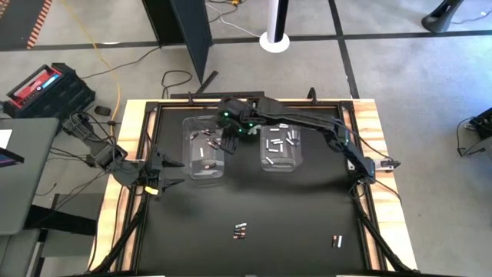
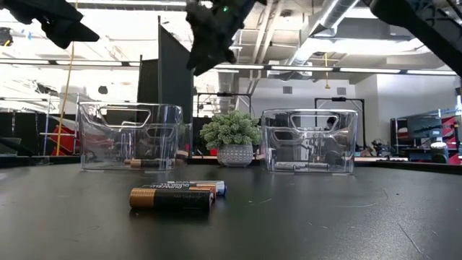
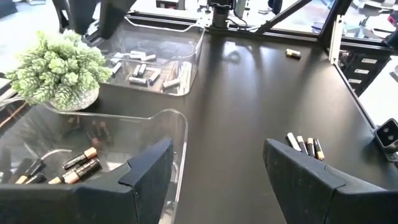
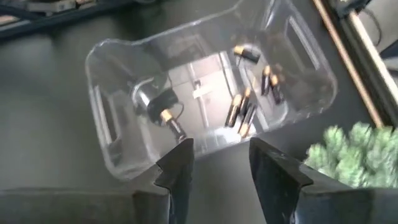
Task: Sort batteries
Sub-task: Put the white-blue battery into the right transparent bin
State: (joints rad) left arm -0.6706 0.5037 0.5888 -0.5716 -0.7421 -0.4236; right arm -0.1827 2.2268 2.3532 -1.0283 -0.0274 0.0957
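The right claw hangs released and empty over the left bin, where dark batteries lie. A drop-off looks done; next it must reach the loose cells on the desk. The left claw waits open beside that bin.

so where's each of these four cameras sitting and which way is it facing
High: overhead, straight down on the table and both arms.
Low: at tabletop level, looking across past loose batteries; arms enter from above.
Left wrist: on the left arm near the dark-battery bin; its open fingers show.
Right wrist: above that bin, looking down; right gripper open.
Shared: both wrist views show the plant.
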